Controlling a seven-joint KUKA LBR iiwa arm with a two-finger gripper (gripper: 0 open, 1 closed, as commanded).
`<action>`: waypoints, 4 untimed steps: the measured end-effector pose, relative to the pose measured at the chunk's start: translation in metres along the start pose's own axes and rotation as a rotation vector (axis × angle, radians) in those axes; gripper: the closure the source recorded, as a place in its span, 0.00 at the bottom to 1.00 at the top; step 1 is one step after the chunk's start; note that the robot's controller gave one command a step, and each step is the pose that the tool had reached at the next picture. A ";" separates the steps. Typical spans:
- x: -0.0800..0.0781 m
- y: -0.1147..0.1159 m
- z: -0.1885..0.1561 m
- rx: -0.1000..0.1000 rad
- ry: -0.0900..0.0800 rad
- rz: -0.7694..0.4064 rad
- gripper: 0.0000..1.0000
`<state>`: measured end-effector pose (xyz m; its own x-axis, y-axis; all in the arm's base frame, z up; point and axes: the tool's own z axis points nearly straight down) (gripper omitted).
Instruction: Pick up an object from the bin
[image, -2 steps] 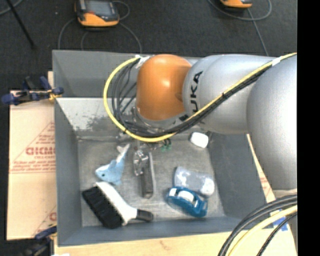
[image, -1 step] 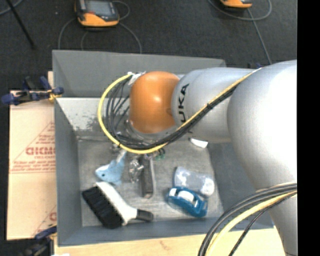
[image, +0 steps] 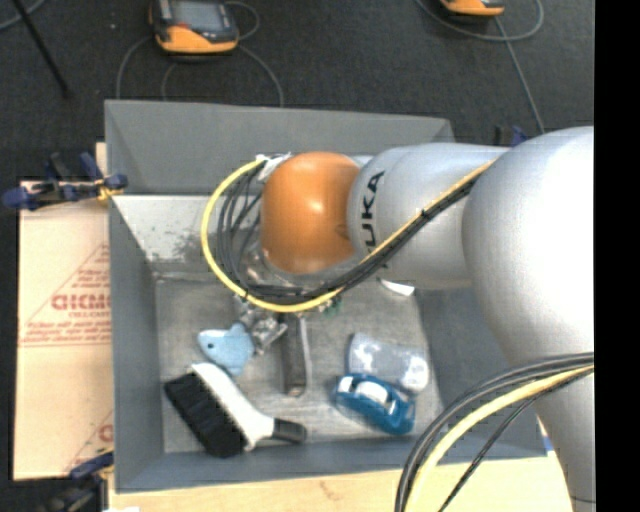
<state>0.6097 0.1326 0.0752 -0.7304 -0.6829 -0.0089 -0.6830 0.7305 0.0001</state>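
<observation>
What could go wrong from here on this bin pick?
The hand sits close beside the pale blue fish-shaped toy, with the black brush just below it. A grasp here may only clip the toy's edge and shove it aside, or snag the brush too. The arm's orange cover hides much of the contact.

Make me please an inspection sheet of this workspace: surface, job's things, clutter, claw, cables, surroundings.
surface: grey metal bin, a few loose things on its floor.
job's things: light blue fish-shaped piece, left of the floor's centre, nearest to the claw.
clutter: black brush with a white handle at front left; blue tape dispenser and clear bag at front right.
claw: low over the floor, beside the fish-shaped piece.
cables: yellow and black cables loop round the orange wrist cover.
surroundings: orange-and-black device on the dark floor behind the bin.
</observation>
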 end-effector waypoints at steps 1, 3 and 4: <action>0.000 0.000 0.000 0.000 0.000 0.000 1.00; 0.002 0.001 -0.012 -0.003 0.008 0.001 1.00; 0.003 0.001 -0.034 -0.003 0.012 0.001 1.00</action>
<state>0.6065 0.1307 0.1096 -0.7315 -0.6819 0.0028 -0.6819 0.7315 0.0034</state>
